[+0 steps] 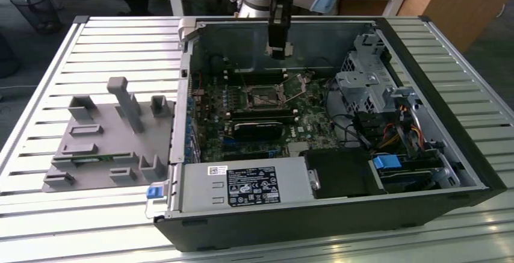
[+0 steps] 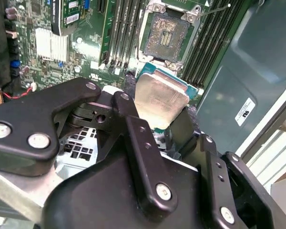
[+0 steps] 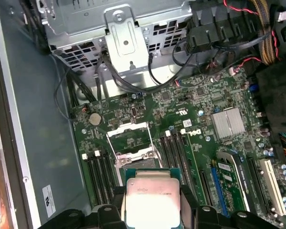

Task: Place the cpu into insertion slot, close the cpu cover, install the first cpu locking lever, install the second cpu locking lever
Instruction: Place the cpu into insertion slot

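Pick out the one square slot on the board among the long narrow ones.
The insertion slot: square, dark pin field, metal rim, set between banks of long memory slots, close to the cpu held in the pincer.

Dull silver-grey metal, matt with a faint sheen, on top of the cpu [image 2: 159, 100]; green laminate at its edge. Matt black finish on the hand [image 2: 157, 119], with bright steel screws [image 2: 163, 192]. Inside the black computer case [image 1: 321, 224]: glossy green board [image 3: 181, 119], dark pin field rimmed in thin bright metal at the insertion slot [image 2: 164, 36], ribbed bare-metal heatsink [image 3: 227, 122]. Beside the case: smooth matt grey plastic fixture [image 1: 96, 154] on a slatted pale metal surface [image 1: 120, 40].
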